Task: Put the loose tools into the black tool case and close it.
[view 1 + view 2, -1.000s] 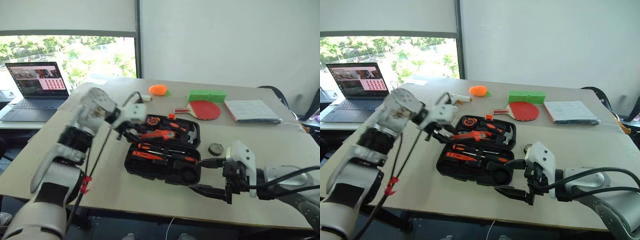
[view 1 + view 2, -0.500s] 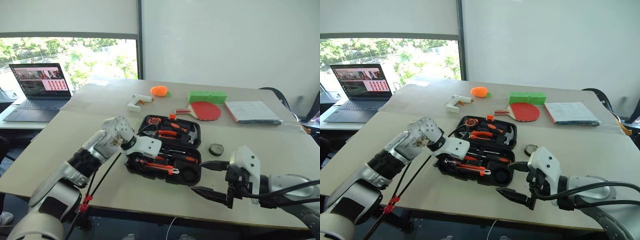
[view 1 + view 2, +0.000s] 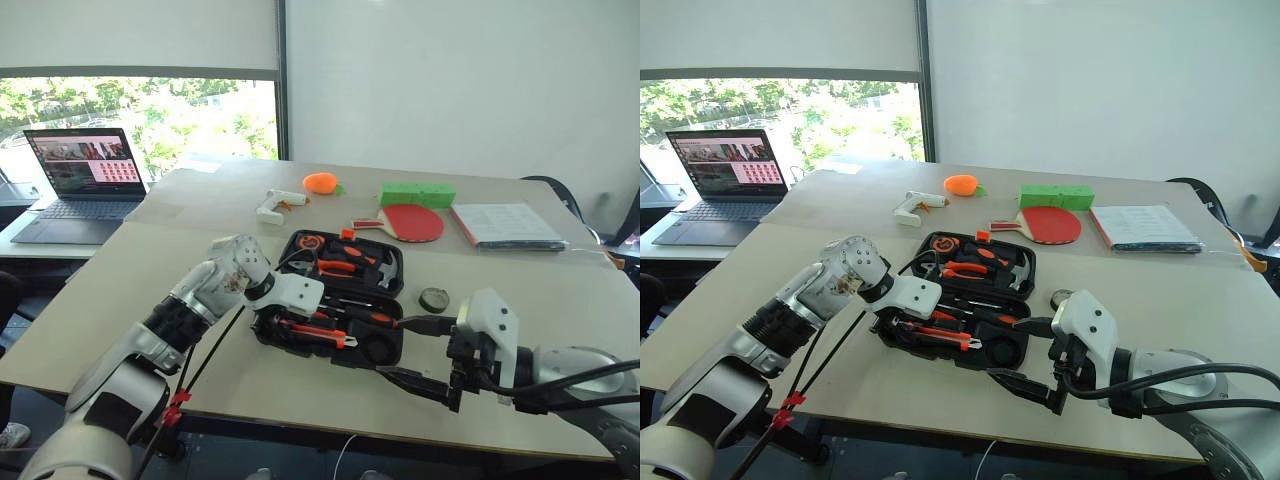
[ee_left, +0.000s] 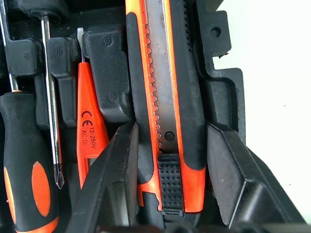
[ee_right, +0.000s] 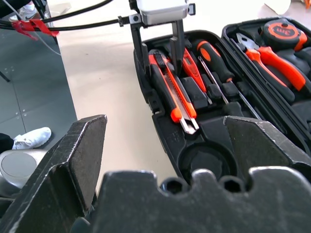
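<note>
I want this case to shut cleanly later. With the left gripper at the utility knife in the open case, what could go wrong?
The utility knife may sit proud of its recess, since the left gripper fingers flank it closely and could lift it on retreat. The small black roll lies on the table beside the tool case, its round recess unfilled.

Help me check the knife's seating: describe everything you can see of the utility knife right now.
The utility knife is a long black-and-orange body, plastic by the look, with a grey notched metal strip down its middle and a ribbed black slider near one end. It lies lengthwise in the near-edge recess of the black tool case, beside the slim orange-red stick tool. The left gripper straddles it, fingers on either side; contact cannot be told.
</note>
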{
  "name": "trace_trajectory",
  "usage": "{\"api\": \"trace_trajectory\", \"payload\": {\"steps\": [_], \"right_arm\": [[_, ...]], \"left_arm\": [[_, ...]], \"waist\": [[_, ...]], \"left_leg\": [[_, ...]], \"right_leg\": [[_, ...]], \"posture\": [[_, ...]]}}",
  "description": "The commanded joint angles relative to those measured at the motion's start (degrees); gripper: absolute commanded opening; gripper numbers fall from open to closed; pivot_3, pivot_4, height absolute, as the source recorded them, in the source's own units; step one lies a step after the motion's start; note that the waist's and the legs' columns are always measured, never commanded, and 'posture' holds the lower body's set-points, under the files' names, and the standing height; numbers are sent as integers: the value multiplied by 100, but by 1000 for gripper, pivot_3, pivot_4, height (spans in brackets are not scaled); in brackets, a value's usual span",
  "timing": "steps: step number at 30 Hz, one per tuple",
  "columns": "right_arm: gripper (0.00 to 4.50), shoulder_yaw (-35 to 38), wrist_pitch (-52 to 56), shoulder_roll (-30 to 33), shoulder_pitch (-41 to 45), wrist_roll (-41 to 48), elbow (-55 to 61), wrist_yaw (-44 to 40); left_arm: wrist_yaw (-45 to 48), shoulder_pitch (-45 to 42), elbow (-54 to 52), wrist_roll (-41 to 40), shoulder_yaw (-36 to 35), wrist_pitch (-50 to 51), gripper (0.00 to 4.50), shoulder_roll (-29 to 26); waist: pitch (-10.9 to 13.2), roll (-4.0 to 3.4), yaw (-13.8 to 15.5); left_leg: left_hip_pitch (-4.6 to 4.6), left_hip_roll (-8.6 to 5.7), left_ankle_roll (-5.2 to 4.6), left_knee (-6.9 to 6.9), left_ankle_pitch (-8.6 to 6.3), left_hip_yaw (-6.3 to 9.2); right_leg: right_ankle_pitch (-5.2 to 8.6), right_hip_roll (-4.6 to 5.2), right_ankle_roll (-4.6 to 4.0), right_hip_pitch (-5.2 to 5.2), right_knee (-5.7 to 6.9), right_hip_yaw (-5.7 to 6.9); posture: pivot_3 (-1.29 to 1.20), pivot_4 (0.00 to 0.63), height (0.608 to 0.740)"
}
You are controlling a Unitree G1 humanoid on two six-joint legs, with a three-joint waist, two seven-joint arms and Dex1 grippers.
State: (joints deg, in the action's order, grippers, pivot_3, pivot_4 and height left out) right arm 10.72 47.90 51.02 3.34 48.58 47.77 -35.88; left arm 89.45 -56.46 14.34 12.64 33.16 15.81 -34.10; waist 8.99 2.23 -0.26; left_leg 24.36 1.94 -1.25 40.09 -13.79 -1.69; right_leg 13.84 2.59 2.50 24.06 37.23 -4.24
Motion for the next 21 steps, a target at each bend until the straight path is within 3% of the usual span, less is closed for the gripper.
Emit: {"api": "trace_trajectory", "payload": {"steps": [1, 3, 10, 13, 21], "right_arm": [[4500, -16, -76, -45, 58, 16, 10, 19], [4500, -36, -96, -55, 61, 5, -22, 10], [4500, -117, -128, -111, 127, -38, -98, -9], [4500, -114, -120, -113, 149, -31, -99, -11], [4500, -41, -70, -102, 94, 43, -20, 16]], "left_arm": [[296, -341, -416, -604, -315, 564, 3722, -204], [305, -488, -547, -924, -303, 759, 4381, -385], [305, -693, -467, -1216, -194, 687, 4454, -517], [285, -592, -380, -1164, -123, 492, 3728, -446], [280, -310, -394, -944, 54, 278, 737, -359]], "waist": [[0, 0, -13], [0, 0, -33], [0, -1, -48], [0, -1, -43], [0, -1, -43]], "left_leg": [[4, 0, 0, -2, 0, 0], [9, 1, 0, -5, 0, 2], [2, 1, 0, -7, 0, 3], [4, 0, 0, -5, 0, 2], [6, 0, 0, -7, 0, 1]], "right_leg": [[0, 0, 0, 5, -1, 0], [1, 0, 0, 12, -2, 1], [2, 0, -1, 6, -2, 1], [2, 0, -1, 6, -2, 1], [2, 0, -1, 9, -3, 1]], "posture": [[0, 150, 736], [0, 150, 736], [0, 150, 736], [0, 150, 736], [0, 150, 736]]}}
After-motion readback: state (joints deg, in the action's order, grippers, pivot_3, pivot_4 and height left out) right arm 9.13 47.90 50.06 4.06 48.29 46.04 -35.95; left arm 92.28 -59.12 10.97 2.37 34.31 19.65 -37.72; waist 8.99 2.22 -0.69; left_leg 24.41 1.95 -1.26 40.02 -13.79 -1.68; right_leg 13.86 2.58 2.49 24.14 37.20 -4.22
